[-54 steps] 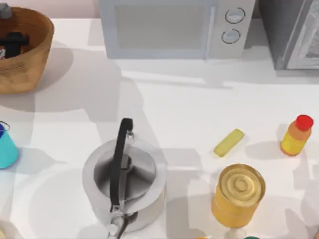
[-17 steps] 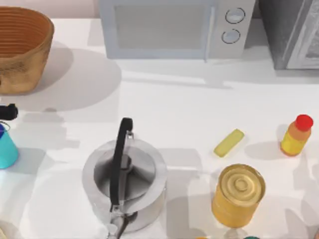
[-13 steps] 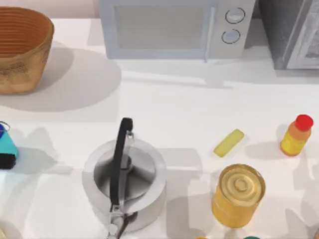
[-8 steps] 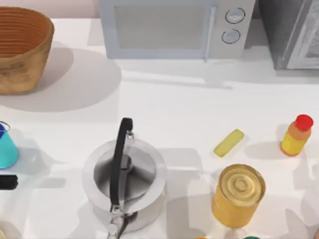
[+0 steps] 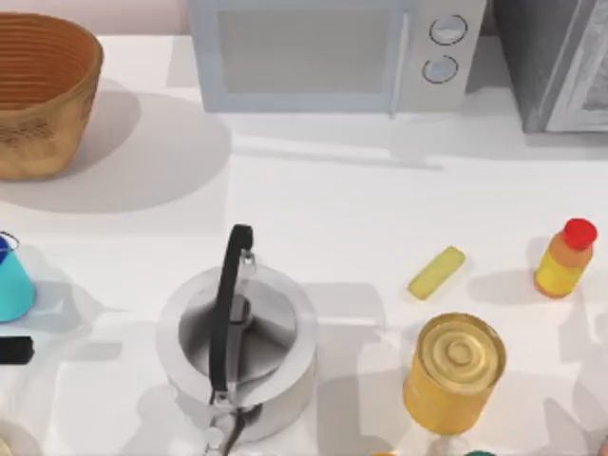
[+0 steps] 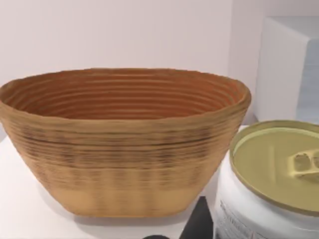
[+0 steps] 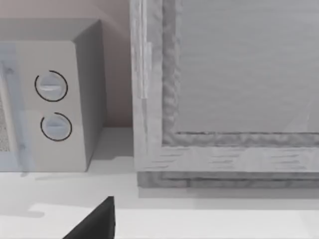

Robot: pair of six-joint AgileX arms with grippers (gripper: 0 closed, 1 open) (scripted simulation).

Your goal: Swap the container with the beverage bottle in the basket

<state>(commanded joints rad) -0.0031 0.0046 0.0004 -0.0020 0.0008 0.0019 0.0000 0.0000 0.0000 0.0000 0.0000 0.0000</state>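
Roughly halfway I'd say: basket point(image 5: 38, 142) upper left looks empty, bottle point(image 6: 276, 164) is right beside the left gripper point(image 5: 11, 350) at the lower-left edge (can't tell if it's gripped), container point(image 5: 11, 285) just above isn't in yet, right gripper point(image 7: 94, 226) idles facing the microwave point(image 7: 50, 104).

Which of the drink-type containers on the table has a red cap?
The yellow-orange bottle at the table's right edge. The big yellow can has a metal top; the teal container has none.

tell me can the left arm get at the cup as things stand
Probably yes. The left gripper sits at the table's left edge just short of the cup, with bare table between them; the kettle stands off to the right.
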